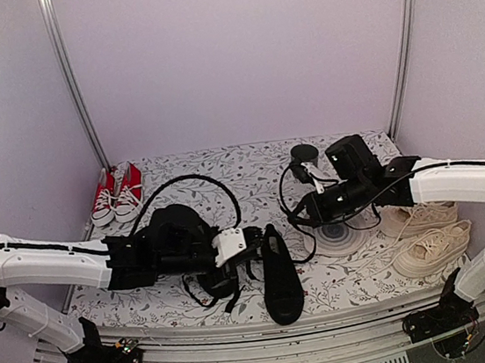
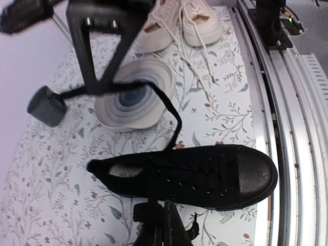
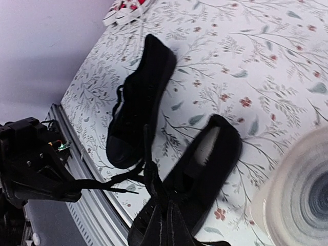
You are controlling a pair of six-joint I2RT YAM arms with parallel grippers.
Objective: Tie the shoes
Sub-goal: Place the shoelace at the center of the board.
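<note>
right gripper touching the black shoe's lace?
Touching. Right wrist view: the right gripper has its fingers shut on a black lace running up slack from the nearer black shoe.

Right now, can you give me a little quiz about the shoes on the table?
1. True or false: the red sneakers sit on the robot's right side.
2. Which pair lies closest to the swirly disc? A red sneakers, B cream sneakers, C black shoes.
3. Fill in: the right gripper is shut on a black ____.
Key: 1 false, they are on the left. 2 B. 3 lace.
</note>
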